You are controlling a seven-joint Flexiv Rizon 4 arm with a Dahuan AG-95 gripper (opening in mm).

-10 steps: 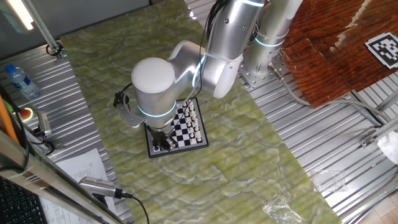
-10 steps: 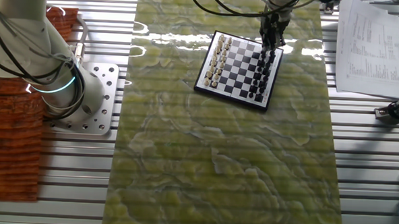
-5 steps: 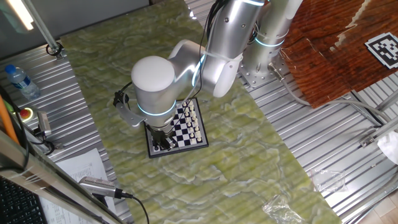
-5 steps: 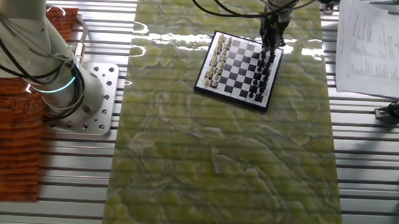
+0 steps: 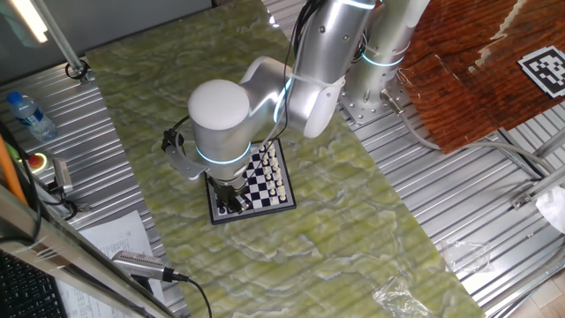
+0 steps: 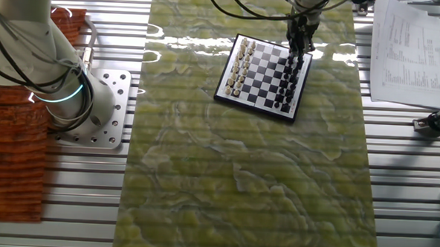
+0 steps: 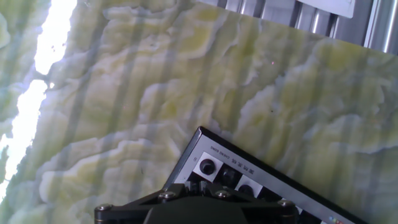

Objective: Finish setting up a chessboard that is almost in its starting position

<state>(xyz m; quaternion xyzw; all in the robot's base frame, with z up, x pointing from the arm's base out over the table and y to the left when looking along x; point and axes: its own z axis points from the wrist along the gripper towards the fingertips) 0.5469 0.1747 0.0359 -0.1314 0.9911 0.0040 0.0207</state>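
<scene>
Nothing has shifted since the earlier frames: the gripper stays low over the black pieces' side of the chessboard, upper centre of the other fixed view, on the green marbled mat. Its fingers are closed, not spread.

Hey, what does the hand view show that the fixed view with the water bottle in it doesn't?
Only the hand view shows the chessboard frame corner close up, with dark lettering on it. Only that fixed view shows the white pieces, the water bottle and the arm's white joint hiding part of the board. Both show the dark-framed board on the green marbled mat.
</scene>
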